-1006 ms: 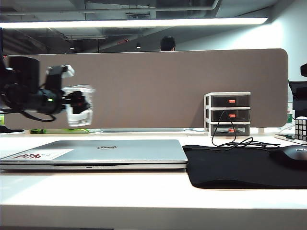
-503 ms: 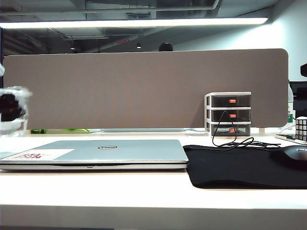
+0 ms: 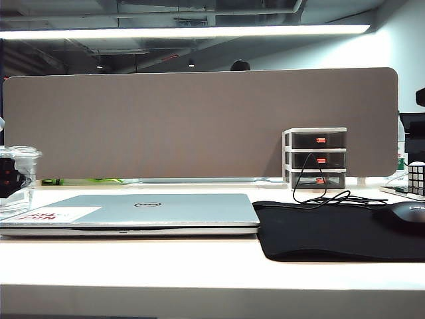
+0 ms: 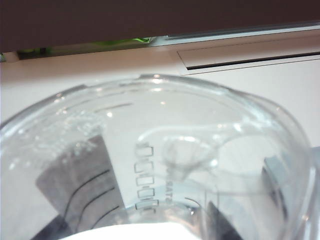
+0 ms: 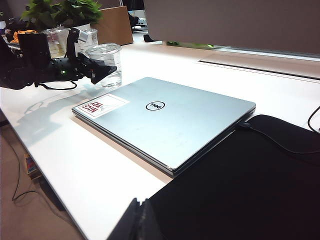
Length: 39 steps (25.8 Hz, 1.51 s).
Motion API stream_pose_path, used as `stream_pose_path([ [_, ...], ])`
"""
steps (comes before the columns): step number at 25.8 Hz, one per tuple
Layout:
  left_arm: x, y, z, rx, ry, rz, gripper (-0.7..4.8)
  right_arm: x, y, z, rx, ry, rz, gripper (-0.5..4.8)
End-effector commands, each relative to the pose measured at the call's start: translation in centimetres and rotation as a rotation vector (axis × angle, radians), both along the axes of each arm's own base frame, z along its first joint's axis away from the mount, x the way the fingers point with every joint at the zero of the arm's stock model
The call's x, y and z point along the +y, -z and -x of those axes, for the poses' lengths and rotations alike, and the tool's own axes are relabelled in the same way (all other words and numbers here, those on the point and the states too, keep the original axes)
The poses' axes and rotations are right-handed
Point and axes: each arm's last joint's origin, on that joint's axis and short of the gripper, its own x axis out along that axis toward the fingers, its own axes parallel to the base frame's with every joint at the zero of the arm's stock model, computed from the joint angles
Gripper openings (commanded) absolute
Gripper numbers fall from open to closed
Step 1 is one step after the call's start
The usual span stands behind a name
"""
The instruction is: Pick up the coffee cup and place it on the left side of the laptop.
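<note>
Since the earlier frame, the left arm has swung out of the exterior view toward its left edge and carried the coffee cup [image 3: 17, 178] lower, so only the clear cup and the gripper's black fingers show there now, at the far left just above the desk [image 3: 199, 262] and beside the laptop's left end

From left to right in the exterior view: the cup, then the closed silver laptop [image 3: 153, 211] with its white and red sticker [image 3: 50, 214], then the black mouse mat [image 3: 325, 229] with a mouse [image 3: 405, 214] at the right edge. Behind the mat stands a small drawer unit [image 3: 316, 158] against the brown divider panel [image 3: 199, 123]

The right wrist view shows the left gripper [image 5: 102, 70] reaching in level, its black fingers pinching the cup [image 5: 105, 64] on both sides, close over the desk off the laptop's [image 5: 170, 117] sticker end. Whether the cup's base touches the desk cannot be told

The left wrist view is filled by the cup's [image 4: 160, 165] clear lid, with dark finger shapes behind it

The right gripper [image 5: 137, 222] shows only as a dark tip low in its own view; its jaws are shut
</note>
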Motion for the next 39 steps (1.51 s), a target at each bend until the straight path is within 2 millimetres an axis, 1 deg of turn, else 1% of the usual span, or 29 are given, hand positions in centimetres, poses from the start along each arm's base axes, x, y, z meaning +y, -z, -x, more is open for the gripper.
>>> stream_pose_path([
  [1,0.1,-0.5,-0.1,-0.056,0.007,0.005,3.1,0.0,0.1,0.0,-0.008,-0.006,0.002,-0.01],
  [2,0.1,-0.5,-0.1,-0.058,0.014,0.005,3.22,0.0,0.1,0.0,-0.008,-0.006,0.002,-0.01],
  [4,0.0,-0.6,0.0,-0.065,0.038,0.004,3.77,0.0,0.1,0.0,-0.009,-0.006,0.002,-0.01],
  [7,0.0,-0.6,0.0,-0.067,0.047,0.005,3.78,0.0,0.1,0.0,-0.008,-0.006,0.002,-0.01],
  [9,0.2,-0.6,0.0,-0.066,0.069,0.008,3.89,0.0,0.1,0.0,-0.008,-0.006,0.002,-0.01],
  [10,0.5,-0.6,0.2,-0.063,0.082,0.02,4.7,0.0,0.1,0.0,-0.008,-0.006,0.002,-0.01],
  [11,0.6,-0.6,0.2,-0.058,0.076,0.041,4.79,0.0,0.1,0.0,-0.008,-0.006,0.002,-0.01],
  [14,1.8,-0.4,0.9,-0.043,0.05,0.085,4.79,0.0,0.1,0.0,-0.008,-0.007,0.002,-0.01],
  [17,2.4,-0.1,1.9,-0.039,0.074,0.109,4.79,0.0,0.1,0.0,-0.008,-0.009,0.002,-0.01],
  [21,2.1,0.4,3.1,-0.038,0.067,0.143,4.79,0.0,0.1,0.0,-0.005,-0.01,0.002,-0.01],
  [25,1.4,1.0,5.2,-0.01,0.048,0.196,4.79,0.0,0.2,0.0,0.01,-0.01,0.003,-0.01],
  [26,1.0,0.8,6.2,-0.003,0.047,0.198,4.79,0.0,0.2,0.0,0.009,-0.01,0.003,-0.01],
  [29,0.5,0.2,7.6,-0.006,0.039,0.193,4.79,0.0,0.2,0.0,0.009,-0.01,0.003,-0.01],
  [31,0.0,-0.7,9.0,-0.021,0.01,0.193,4.79,0.0,0.2,0.0,0.009,-0.009,0.003,-0.01],
  [33,-0.6,-1.5,10.6,-0.03,0.009,0.226,4.79,0.0,0.3,0.0,0.012,-0.009,0.003,-0.01],
  [34,-0.8,-1.8,11.0,-0.033,0.01,0.239,4.79,0.0,0.3,0.0,0.012,-0.006,0.003,-0.01],
  [35,-1.2,-2.3,12.0,-0.043,0.009,0.259,4.79,0.0,0.3,0.0,0.012,0.004,0.004,-0.01],
  [39,-2.0,-3.5,14.2,-0.088,0.016,0.26,4.79,0.0,0.3,0.0,0.014,0.007,0.002,-0.01],
])
